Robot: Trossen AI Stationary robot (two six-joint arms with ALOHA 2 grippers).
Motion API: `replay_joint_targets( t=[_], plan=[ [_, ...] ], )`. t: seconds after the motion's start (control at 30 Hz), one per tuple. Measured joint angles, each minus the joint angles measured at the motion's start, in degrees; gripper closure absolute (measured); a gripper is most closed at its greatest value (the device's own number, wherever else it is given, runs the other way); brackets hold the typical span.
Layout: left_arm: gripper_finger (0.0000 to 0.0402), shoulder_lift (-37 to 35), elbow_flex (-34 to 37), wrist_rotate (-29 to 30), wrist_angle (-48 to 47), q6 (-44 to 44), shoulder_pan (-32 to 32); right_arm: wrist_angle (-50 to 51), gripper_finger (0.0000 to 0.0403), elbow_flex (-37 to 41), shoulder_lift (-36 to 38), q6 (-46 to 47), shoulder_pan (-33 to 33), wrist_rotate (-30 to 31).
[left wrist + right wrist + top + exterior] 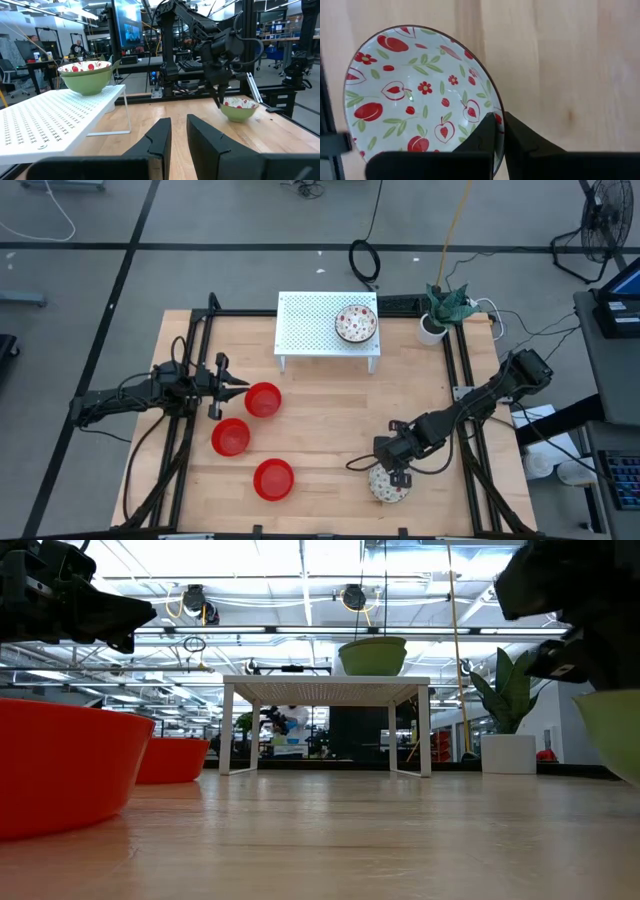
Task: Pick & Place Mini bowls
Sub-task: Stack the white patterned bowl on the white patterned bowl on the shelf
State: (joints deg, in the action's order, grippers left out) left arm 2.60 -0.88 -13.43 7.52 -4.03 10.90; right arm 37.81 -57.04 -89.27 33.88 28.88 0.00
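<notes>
Two dark, slender jointed arms are seen, black cables looped along them; each gripper is formed of two flat, matte-black, wedge-shaped fingers.

Bright overhead ceiling lights (pixel 300 560) glare in the low view.

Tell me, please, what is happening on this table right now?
The robot is sorting mini bowls. The right gripper is shut on the rim of a patterned bowl at the table's near right. The left gripper hovers beside a red bowl, holding nothing, its fingers slightly apart. Two more red bowls sit on the wooden table nearby. Another patterned bowl already rests on the white perforated stand at the far side.
</notes>
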Motion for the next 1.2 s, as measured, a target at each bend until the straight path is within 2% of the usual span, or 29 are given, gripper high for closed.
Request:
replay_joint_targets(
  t=[0.3, 0.5, 0.73, 1.2],
  plan=[
    [0.0337, 0.0, 0.0, 0.0, 0.0, 0.0, 0.0, -7.1, 0.0395, 0.2, 0.0, -8.1, -1.6, 10.0],
    [0.0337, 0.0, 0.0, 0.0, 0.0, 0.0, 0.0, -26.1, 0.0395, 6.1, 0.0, -18.6, -4.8, 15.1],
    [0.0337, 0.0, 0.0, 0.0, 0.0, 0.0, 0.0, -50.5, 0.04, 13.3, -0.2, -30.2, -10.5, 16.3],
    [0.0337, 0.0, 0.0, 0.0, 0.0, 0.0, 0.0, -77.6, 0.0401, 14.0, -0.1, -47.6, -19.4, 14.7]
  ],
)
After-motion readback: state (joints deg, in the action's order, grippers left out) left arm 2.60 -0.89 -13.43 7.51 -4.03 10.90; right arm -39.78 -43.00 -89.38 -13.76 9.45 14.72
